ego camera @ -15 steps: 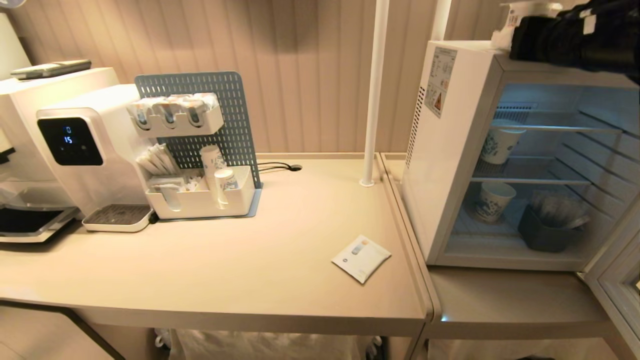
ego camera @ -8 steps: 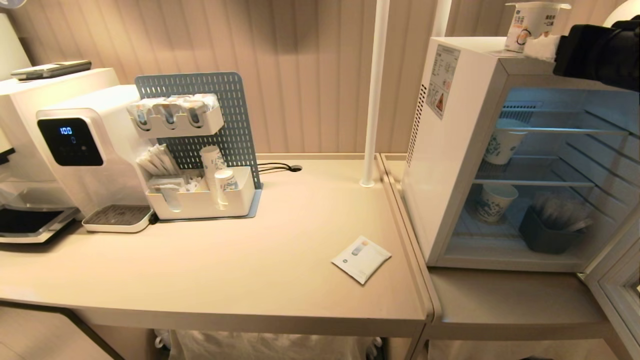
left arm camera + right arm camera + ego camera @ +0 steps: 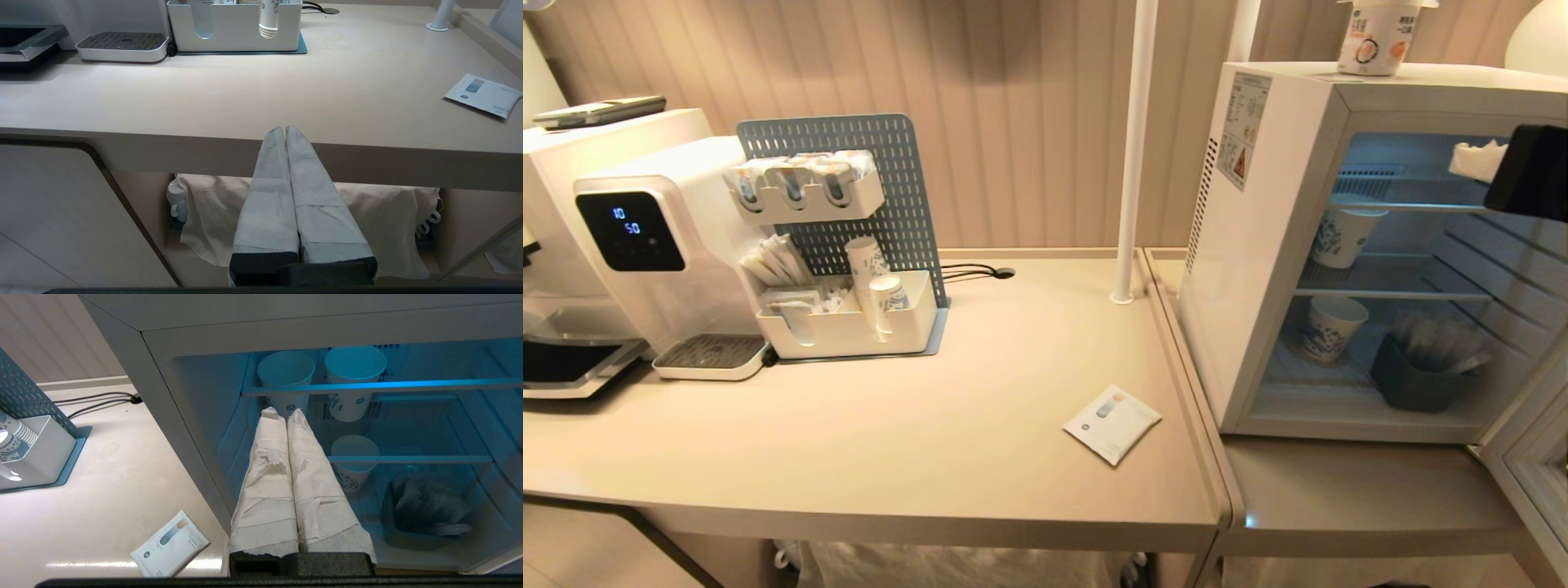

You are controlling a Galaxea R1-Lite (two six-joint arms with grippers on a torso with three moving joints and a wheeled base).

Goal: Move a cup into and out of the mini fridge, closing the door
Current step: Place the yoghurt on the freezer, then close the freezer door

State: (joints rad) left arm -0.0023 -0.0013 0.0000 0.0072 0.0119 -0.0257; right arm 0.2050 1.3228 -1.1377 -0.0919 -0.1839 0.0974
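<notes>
The right gripper (image 3: 1474, 159) has dropped from the mini fridge (image 3: 1270, 245) top to its open front at upper right, fingers together and empty; the cup (image 3: 1380, 37) stands on top. Left gripper (image 3: 284, 130) parked below the bench (image 3: 890, 441), fingers together. The door (image 3: 1531, 465), lower right, remains open.

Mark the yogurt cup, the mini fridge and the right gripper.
cup (image 3: 1377, 39): head view, on its printed side wall, atop the fridge.
mini fridge (image 3: 1262, 269): head view, on its white left side panel.
right gripper (image 3: 285, 412): right wrist view, between the shut, wrapped fingertips.
</notes>
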